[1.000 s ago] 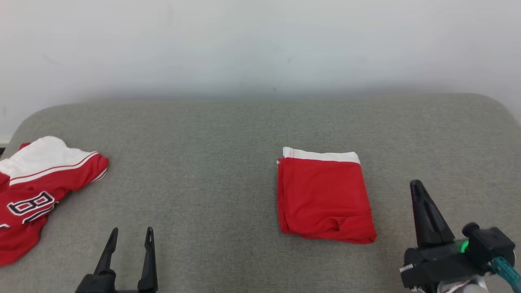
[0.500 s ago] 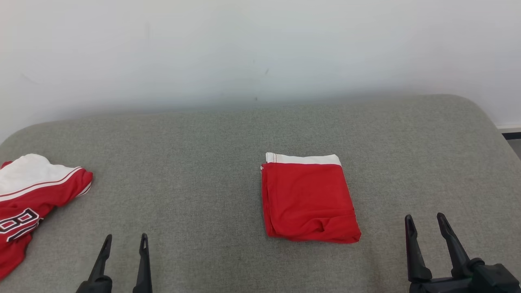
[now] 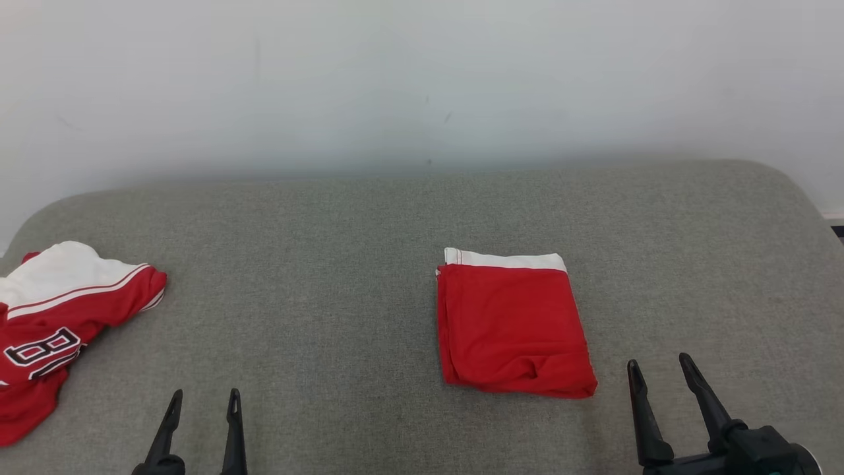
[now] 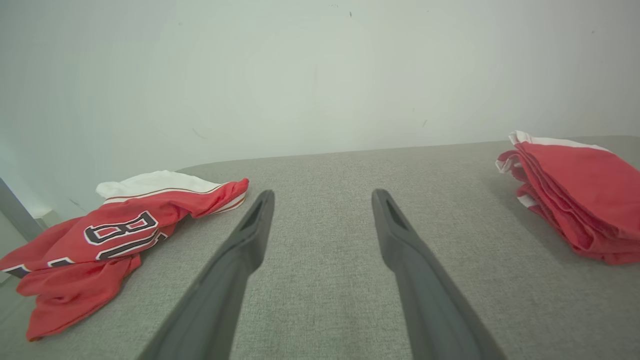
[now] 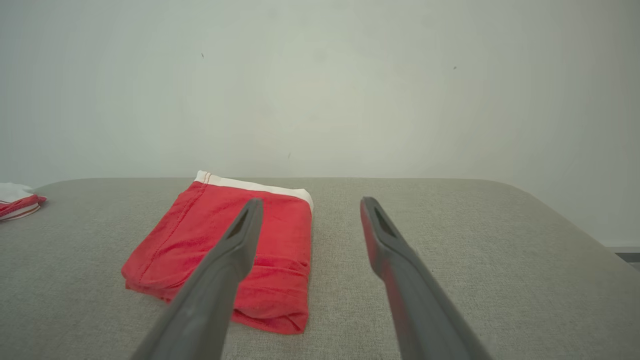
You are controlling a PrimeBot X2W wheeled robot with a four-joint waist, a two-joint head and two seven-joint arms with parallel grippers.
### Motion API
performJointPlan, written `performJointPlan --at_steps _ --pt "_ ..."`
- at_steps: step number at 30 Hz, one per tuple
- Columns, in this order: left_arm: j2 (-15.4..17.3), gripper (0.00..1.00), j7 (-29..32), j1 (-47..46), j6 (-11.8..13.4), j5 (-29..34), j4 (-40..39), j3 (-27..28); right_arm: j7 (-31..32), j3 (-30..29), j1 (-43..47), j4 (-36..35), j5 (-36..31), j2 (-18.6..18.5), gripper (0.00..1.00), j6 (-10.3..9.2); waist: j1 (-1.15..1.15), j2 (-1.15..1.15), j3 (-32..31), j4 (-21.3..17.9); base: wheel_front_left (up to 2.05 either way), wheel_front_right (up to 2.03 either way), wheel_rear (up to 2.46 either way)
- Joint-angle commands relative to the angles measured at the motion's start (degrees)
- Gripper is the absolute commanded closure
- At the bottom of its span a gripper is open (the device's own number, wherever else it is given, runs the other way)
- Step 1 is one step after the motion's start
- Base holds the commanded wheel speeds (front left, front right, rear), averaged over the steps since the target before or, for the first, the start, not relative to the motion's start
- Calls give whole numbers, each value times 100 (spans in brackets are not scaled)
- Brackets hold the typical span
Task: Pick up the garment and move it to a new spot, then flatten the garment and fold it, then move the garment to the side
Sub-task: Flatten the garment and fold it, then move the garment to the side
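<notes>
Since a second ago the right gripper (image 3: 659, 361) has dropped back to the lower right and spread its fingers wide, holding nothing. The left gripper (image 3: 205, 394) is wide apart and empty too. The garment (image 3: 514, 326), a neat red folded square with a white band along its far edge, lies right of centre on the grey cushion (image 3: 330, 251). A crumpled jersey (image 3: 59, 310) at far left shows a "B".

Crumpled jersey (image 3: 66, 310) partly beyond left edge

The left gripper (image 3: 205, 404) and right gripper (image 3: 660, 369) each carry two long, slim, matte black fingers (image 4: 235, 260) tapering to narrow tips with slotted hollows. A chunky black housing (image 3: 758, 454) backs the right pair.
</notes>
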Motion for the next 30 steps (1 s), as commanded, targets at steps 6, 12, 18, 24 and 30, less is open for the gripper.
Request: performJointPlan --at_steps 6,12,18,24,30 --pt "-1 0 -18 96 26 2 -34 -24 -27 87 -115 137 19 70 0 -14 0 0 12 61 0 0 0" --pt "-31 0 -18 78 52 -48 -28 -39 -27 184 -173 249 94 76 0 -14 0 0 12 104 0 0 0" --pt "1 0 -18 97 61 -38 -60 -32 -27 213 -161 354 166 67 0 -14 0 0 -9 138 0 0 0" --pt "12 0 -18 116 71 -23 -74 -53 -27 209 -155 425 210 70 0 -14 0 0 -23 168 0 0 0" --pt "25 0 -18 114 87 -40 -87 -53 -27 225 -147 453 221 91 0 -14 0 0 -21 185 0 0 0"
